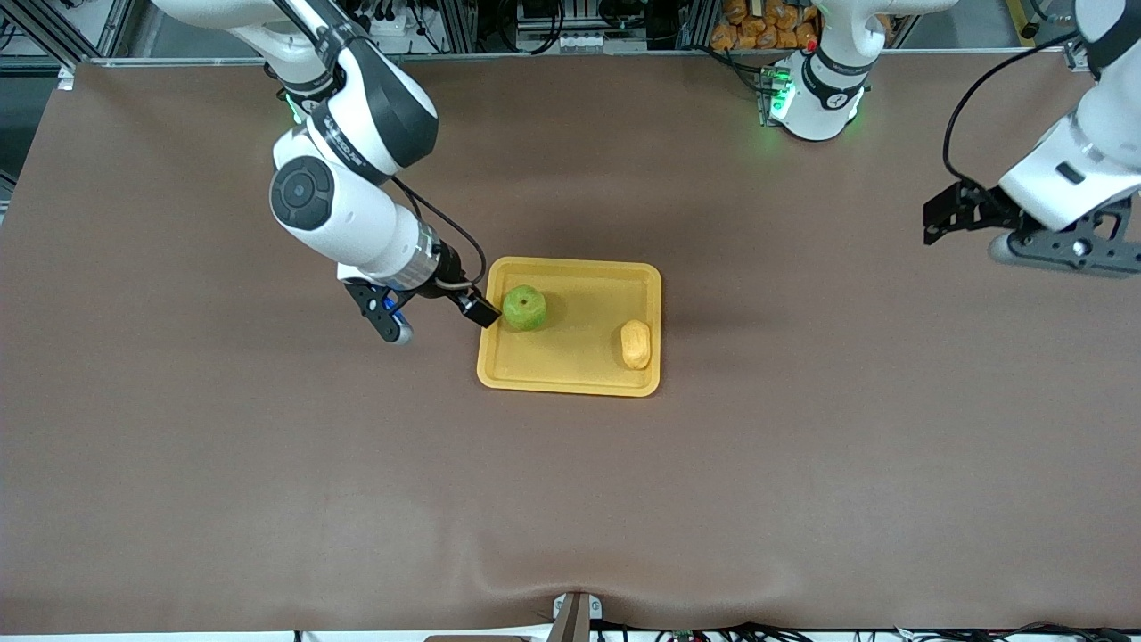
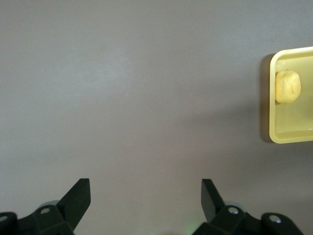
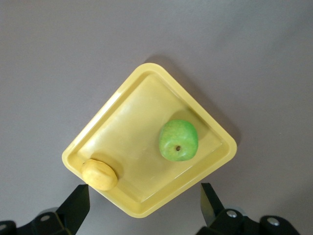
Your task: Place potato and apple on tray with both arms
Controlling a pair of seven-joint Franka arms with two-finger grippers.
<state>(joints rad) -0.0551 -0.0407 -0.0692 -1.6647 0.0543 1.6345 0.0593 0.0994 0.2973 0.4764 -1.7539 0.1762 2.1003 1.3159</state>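
Note:
The yellow-orange tray lies mid-table. On it rest the green apple, at the right arm's end of the tray, and the pale potato, at the left arm's end. The right wrist view shows the tray, the apple and the potato from above. My right gripper hangs open and empty over the table beside the tray's edge, close to the apple; its fingers are spread wide. My left gripper hangs open and empty over bare table toward the left arm's end, well away from the tray and potato.
A brown mat covers the whole table. The two arm bases stand along the table edge farthest from the front camera. A small bracket sits at the edge nearest that camera.

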